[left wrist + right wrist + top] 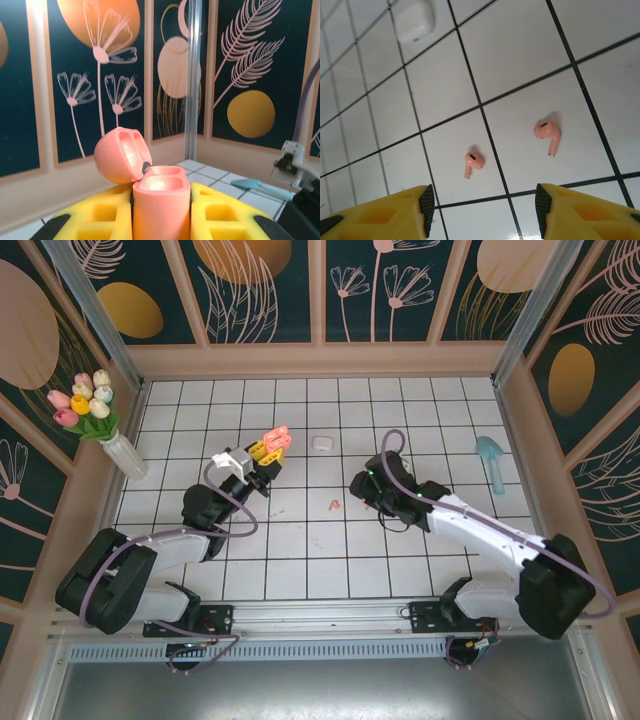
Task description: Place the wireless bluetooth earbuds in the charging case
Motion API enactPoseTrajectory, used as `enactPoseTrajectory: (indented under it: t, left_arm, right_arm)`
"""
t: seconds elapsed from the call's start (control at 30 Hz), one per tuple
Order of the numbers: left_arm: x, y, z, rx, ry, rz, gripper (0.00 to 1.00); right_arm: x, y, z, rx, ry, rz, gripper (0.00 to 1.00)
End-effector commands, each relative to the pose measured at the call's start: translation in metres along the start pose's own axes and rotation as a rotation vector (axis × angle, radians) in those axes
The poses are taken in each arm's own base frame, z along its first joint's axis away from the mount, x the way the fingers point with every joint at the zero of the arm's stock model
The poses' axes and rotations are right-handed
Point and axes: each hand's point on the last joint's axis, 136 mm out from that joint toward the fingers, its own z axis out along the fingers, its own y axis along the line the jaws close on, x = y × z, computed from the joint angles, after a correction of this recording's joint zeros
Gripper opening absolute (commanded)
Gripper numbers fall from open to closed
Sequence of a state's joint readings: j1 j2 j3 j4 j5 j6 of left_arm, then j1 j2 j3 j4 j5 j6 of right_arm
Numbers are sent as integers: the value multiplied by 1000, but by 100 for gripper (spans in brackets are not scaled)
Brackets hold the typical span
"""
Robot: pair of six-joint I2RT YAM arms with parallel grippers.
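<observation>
Ahead of right jaws: pink earbuds (474, 161) on bare tiles (520, 50).

Between my right fingers (395, 212) the gap is clear, and the counter (520, 55) just ahead is bare tile but for the left pink earbud (474, 161) and the right pink earbud (547, 132), lying apart with free tile around each. The white case (413, 20) sits well ahead to the left, off that path. The pink charging case (161, 200) fills the gap between my left fingers (220, 210), lid tipped back, wells open from above.
</observation>
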State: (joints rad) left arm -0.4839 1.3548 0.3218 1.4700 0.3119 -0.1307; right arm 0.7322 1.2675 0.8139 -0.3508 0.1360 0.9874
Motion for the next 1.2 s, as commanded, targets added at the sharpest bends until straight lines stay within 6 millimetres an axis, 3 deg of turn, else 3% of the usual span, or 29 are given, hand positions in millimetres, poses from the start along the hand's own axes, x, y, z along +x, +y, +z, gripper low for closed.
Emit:
enactPoseTrajectory:
  t: [0.0, 0.63, 0.97, 1.17]
  left_arm:
    - [-42, -4, -7, -11, -192, 102, 0]
    - [-50, 28, -4, -192, -267, 161, 0]
    - [-44, 30, -4, -201, -251, 164, 0]
    - [-45, 30, -3, -199, -253, 162, 0]
  right_arm:
    - [-2, 10, 5, 57, -26, 43, 58]
    - [34, 20, 77, 290, 70, 36, 58]
    - [55, 12, 87, 361, 101, 151, 58]
    - [62, 19, 95, 336, 131, 200, 59]
